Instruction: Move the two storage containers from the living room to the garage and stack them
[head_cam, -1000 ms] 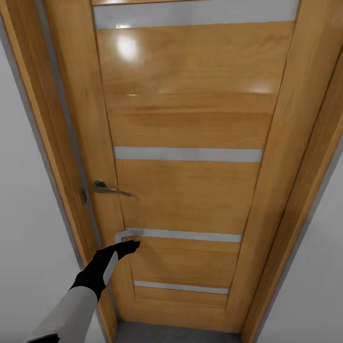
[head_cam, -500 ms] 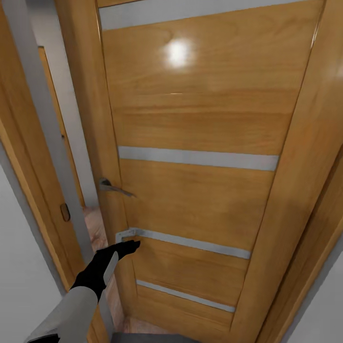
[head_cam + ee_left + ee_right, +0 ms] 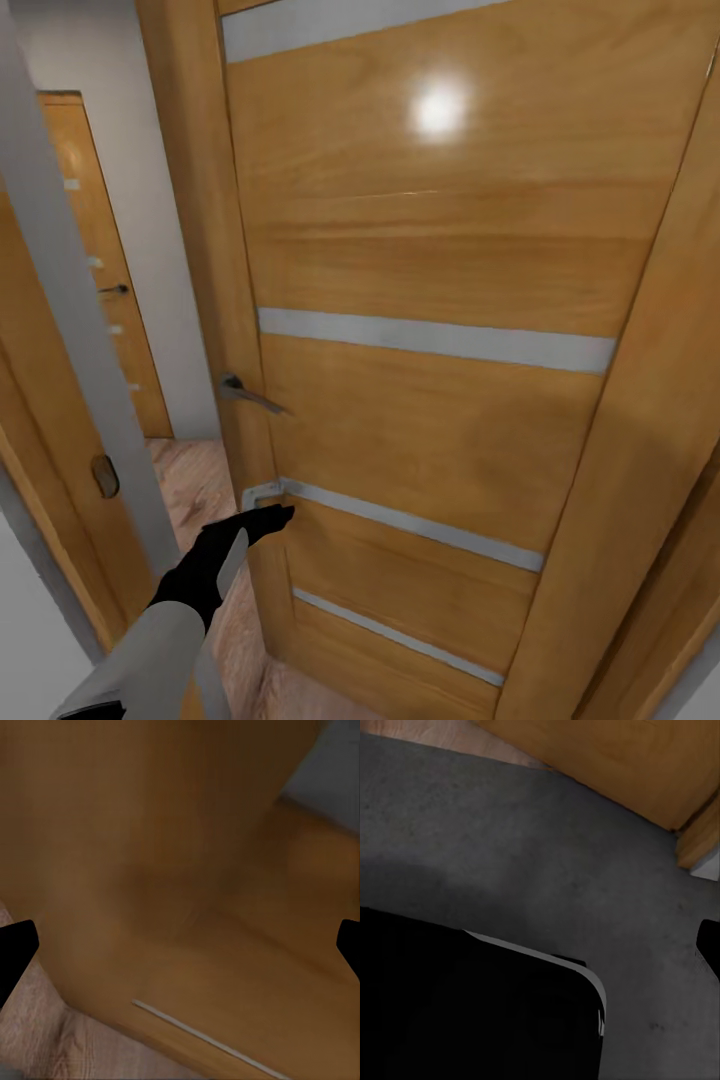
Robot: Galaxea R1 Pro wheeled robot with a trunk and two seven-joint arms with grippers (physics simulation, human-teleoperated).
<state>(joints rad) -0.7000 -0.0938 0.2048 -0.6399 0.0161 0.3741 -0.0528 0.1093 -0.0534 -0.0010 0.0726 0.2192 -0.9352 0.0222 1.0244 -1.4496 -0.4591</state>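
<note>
The left end effector [image 3: 268,519] is stretched forward with its tip touching the door [image 3: 420,300] low on the handle-side edge, below the single lever handle [image 3: 248,394], so the left arm is the one placed to push the panel wider; its fingers [image 3: 15,949] stand spread at the edges of the left wrist view, holding nothing. Through the gap lies wood plank flooring [image 3: 195,480] and one further door [image 3: 100,290], while neither of the two containers is in sight here. The right end effector hangs over the dark concrete floor [image 3: 532,847], and whether it is spread or closed I cannot tell.
</note>
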